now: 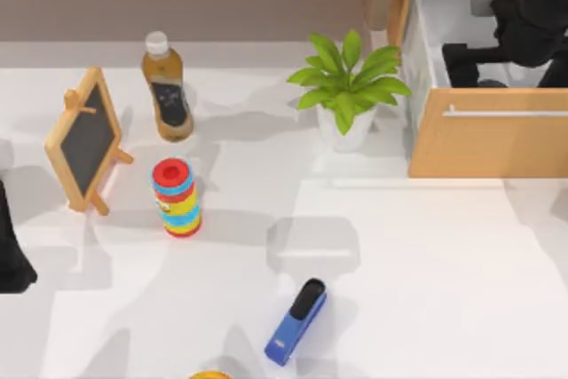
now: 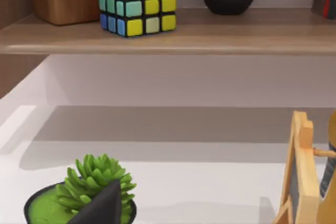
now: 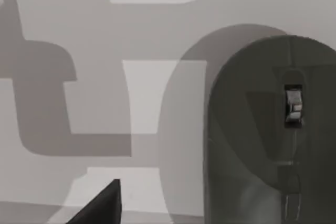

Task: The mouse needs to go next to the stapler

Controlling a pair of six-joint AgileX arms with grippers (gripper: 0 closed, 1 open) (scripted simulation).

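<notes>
A: From the top, how far along is it?

B: Hardly begun, I'd judge. The stapler (image 1: 296,321) lies near the near edge, middle of the table, with nothing beside it. The right arm (image 1: 532,6) reaches into the drawer (image 1: 484,144) at the far right. Its bulk hides the right gripper, so I cannot tell how its fingers stand. The left arm (image 1: 13,259) sits parked at the left edge.

A: Left wrist view?

B: A plant (image 2: 94,187), a cube (image 2: 137,3) on a shelf (image 2: 210,38), a chalkboard (image 2: 300,177). One dark fingertip (image 2: 105,205) pokes in, so I cannot tell its state.

A: Right wrist view?

B: The mouse (image 3: 273,135) lies close below on the pale drawer floor, cut off by the frame. One fingertip (image 3: 100,205) shows beside it, apart. Grasp, lift and carry all remain.
</notes>
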